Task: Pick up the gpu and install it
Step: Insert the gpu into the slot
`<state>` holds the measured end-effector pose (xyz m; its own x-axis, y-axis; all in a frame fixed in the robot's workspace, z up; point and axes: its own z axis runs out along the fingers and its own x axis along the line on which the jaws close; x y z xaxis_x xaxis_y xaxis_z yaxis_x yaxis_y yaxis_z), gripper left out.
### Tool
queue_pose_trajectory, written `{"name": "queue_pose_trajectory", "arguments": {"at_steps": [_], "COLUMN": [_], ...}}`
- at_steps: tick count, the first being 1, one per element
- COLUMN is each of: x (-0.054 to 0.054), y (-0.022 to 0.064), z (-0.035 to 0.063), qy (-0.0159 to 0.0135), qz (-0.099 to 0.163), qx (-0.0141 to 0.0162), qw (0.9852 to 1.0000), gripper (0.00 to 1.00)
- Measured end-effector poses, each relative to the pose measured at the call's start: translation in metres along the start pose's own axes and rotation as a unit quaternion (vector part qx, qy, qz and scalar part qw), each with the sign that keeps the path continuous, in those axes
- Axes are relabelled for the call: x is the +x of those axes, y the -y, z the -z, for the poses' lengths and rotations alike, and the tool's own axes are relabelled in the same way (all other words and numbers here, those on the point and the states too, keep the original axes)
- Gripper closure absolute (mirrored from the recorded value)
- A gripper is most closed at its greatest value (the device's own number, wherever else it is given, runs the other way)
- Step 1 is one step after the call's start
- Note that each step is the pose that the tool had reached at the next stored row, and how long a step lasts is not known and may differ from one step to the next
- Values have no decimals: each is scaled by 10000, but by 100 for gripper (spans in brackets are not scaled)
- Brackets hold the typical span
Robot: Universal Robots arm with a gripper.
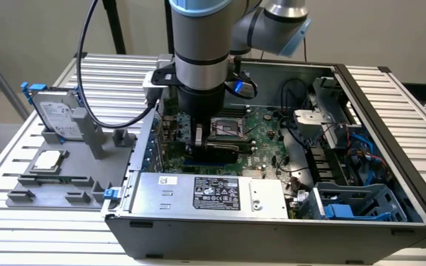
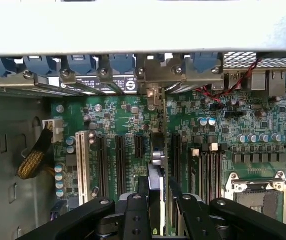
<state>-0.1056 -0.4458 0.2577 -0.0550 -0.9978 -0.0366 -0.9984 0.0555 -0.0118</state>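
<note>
Black jaws [image 2: 156, 210] are clamped on the gpu's [image 2: 157, 165] upper edge; the card stands on edge between them, over a slot of the green motherboard [image 2: 223, 125], its bracket end toward the case's [image 1: 390, 127] rear wall.

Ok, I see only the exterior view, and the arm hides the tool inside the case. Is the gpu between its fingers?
Observer: Yes. In the wrist view the tool is closed on the gpu, which is seen edge-on.
Operator: Is the card upright or tilted?
Observer: Upright, in line with the black slots on the motherboard.
Operator: Where does its bracket end?
Observer: The silver bracket reaches the rear wall, among the blue latches.
</note>
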Motion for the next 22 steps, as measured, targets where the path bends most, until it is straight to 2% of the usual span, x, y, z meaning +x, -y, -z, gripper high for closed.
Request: {"name": "queue_pose_trajectory", "arguments": {"at_steps": [6, 16, 18, 22], "x": [0, -5, -7, -7], "y": [0, -1, -2, -3], "z": [-14, -64, -65, -58], "qy": [-34, -150, -162, -166], "qz": [0, 2, 2, 1], "qx": [2, 8, 9, 9], "qw": [10000, 9999, 9999, 9999], "gripper": [100, 100, 100, 100]}}
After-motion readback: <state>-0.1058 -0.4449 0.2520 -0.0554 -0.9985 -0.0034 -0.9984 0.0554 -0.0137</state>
